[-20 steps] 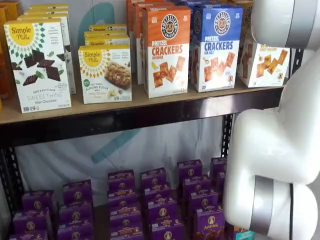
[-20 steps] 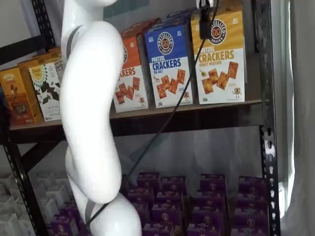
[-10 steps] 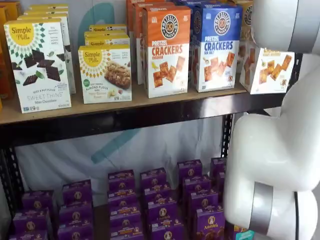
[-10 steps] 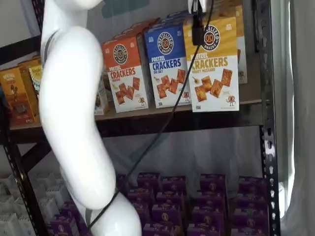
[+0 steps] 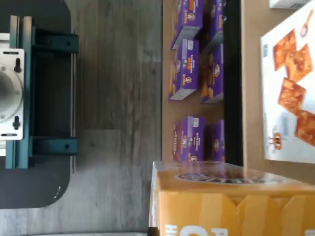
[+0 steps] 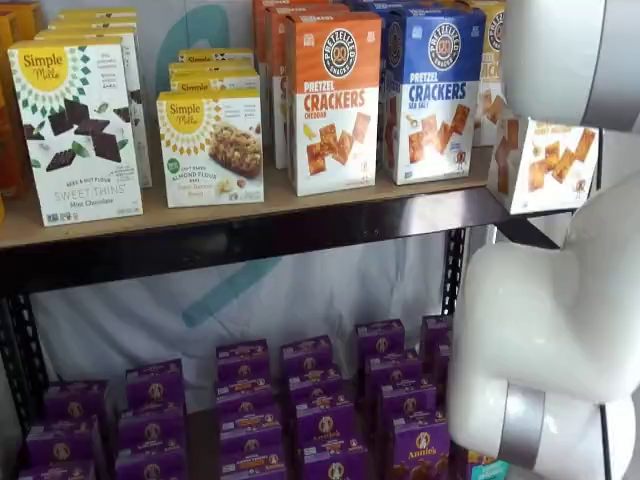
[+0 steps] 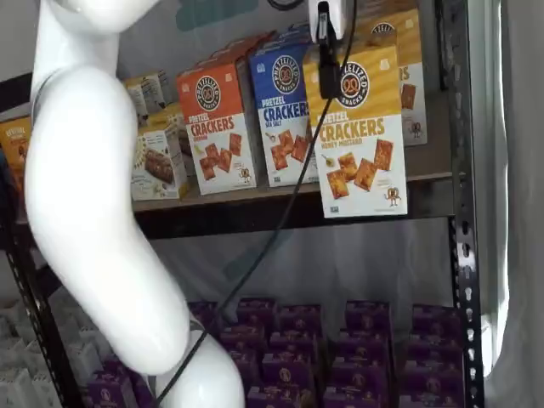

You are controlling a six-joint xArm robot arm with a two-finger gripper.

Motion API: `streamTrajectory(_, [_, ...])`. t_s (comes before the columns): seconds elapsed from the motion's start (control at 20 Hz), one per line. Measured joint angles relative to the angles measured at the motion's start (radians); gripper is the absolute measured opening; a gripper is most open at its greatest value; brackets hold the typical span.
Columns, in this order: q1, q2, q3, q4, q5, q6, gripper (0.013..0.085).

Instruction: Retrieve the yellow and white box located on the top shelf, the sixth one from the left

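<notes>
The jaws (image 7: pixel 327 59) pinch the top of the yellow box (image 7: pixel 357 127), which hangs clear of the top shelf (image 7: pixel 280 204) — its base shows in front of the black front rail. In a shelf view the carton (image 6: pixel 540 160) shows tilted beside the white arm (image 6: pixel 545 330). The orange box (image 7: pixel 214 127) and blue box (image 7: pixel 285 110) stand on the board; purple boxes (image 7: pixel 289 357) fill the level below.
</notes>
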Motion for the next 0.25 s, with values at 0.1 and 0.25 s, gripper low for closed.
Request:
streamTrajectory(0.1, [0.001, -0.024, 0.029, -0.007, 0.0, -0.002, 0.061])
streamTrajectory(0.25, [0.005, -0.051, 0.064, -0.013, -0.002, -0.002, 0.061])
